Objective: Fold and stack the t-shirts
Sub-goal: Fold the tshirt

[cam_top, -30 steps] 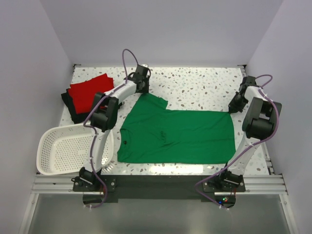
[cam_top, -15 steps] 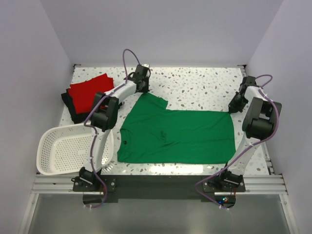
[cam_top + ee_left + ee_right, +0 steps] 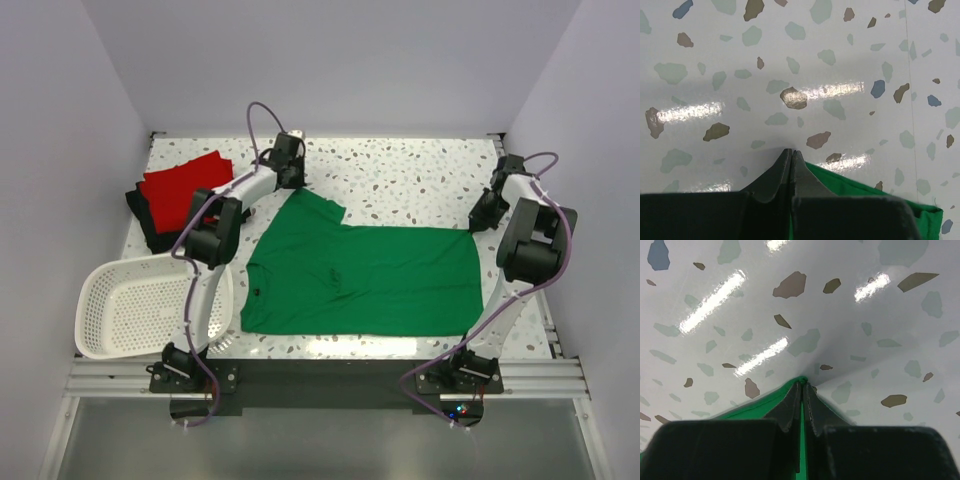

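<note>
Toward the tabletop's far edge, left fingers (image 3: 781, 170) and right fingers (image 3: 790, 410) clamped the green t-shirt (image 3: 360, 280); first fold made, next needed a joint pull.

We find the green t-shirt (image 3: 360, 280) folded in half lengthwise at the centre of the tabletop (image 3: 400, 175), one short sleeve pointing toward the far edge. At the far left, the red t-shirt (image 3: 185, 185) lies folded on top of the black t-shirt (image 3: 148, 225), whose edges show beneath it.
</note>
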